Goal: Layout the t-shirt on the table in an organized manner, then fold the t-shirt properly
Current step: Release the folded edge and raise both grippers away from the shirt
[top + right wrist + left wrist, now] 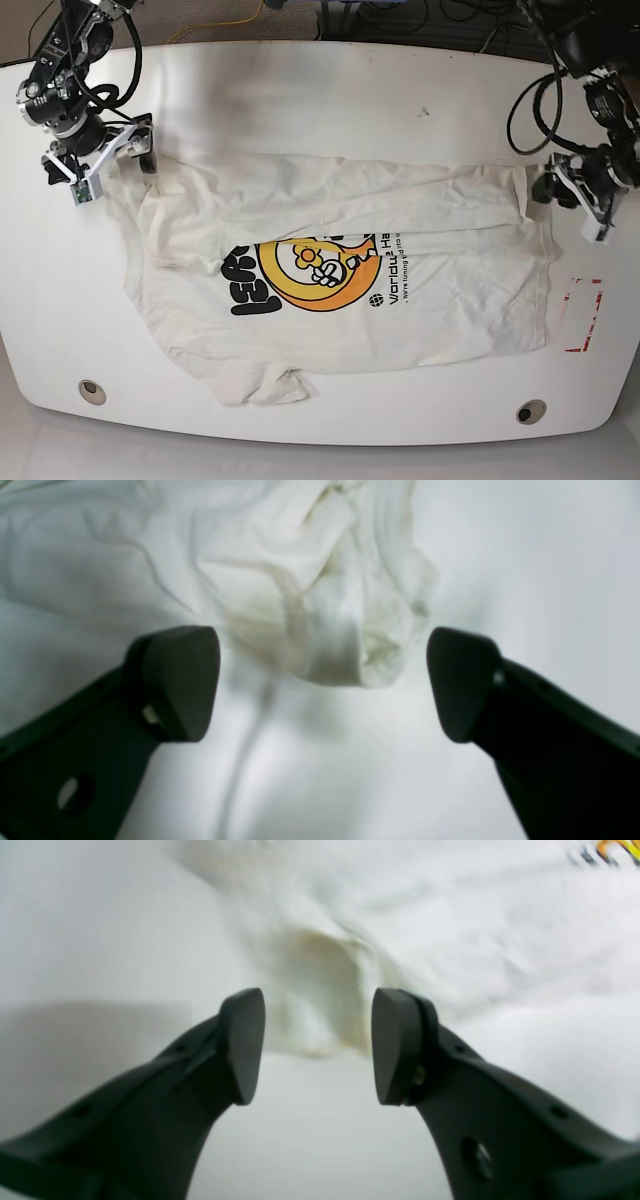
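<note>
Across the worktop (320,90) my t-shirt (330,290) lay lengthwise between both hands, left hand (572,192) and right hand (103,157), each gaping at an end, gripping nothing.

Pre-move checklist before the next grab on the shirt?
1. Left gripper jaws open: ok.
2. Right gripper jaws open: ok.
3. Cloth bunch lined up between the left jaws: ok.
4. Shirt corner between the right jaws: ok.
5. T-shirt flat: not ok, top edge folded over, bottom sleeve crumpled.
6. Jaws touching cloth: cannot tell.
7. Shirt fully on the table: ok.
</note>
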You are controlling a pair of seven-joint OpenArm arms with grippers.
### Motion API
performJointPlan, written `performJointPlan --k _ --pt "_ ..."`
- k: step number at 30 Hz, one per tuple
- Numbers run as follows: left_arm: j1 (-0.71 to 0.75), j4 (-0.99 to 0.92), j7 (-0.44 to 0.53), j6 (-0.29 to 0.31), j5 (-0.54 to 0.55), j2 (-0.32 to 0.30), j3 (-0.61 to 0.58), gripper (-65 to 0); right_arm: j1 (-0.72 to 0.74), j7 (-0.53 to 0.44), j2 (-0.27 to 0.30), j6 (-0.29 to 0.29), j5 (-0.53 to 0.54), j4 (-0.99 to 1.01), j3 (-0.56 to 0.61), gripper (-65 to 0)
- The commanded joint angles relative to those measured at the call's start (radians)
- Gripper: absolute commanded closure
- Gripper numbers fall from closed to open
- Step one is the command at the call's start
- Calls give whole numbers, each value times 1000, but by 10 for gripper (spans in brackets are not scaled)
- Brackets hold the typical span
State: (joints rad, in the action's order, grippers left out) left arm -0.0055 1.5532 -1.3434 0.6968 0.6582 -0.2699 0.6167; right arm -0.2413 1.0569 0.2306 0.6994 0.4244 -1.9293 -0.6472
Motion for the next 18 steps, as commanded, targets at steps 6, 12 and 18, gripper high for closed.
performJointPlan --k 6,12,18 --pt "69 14 51 1 12 33 -1 -319 -16 -22 -17 -1 17 -22 -1 -620" --pt "92 16 107 1 10 36 -77 -319 -23 -22 -27 -1 17 -22 0 -620" --pt "92 20 107 1 7 39 -103 -319 -23 -22 -30 -1 17 -22 0 -620"
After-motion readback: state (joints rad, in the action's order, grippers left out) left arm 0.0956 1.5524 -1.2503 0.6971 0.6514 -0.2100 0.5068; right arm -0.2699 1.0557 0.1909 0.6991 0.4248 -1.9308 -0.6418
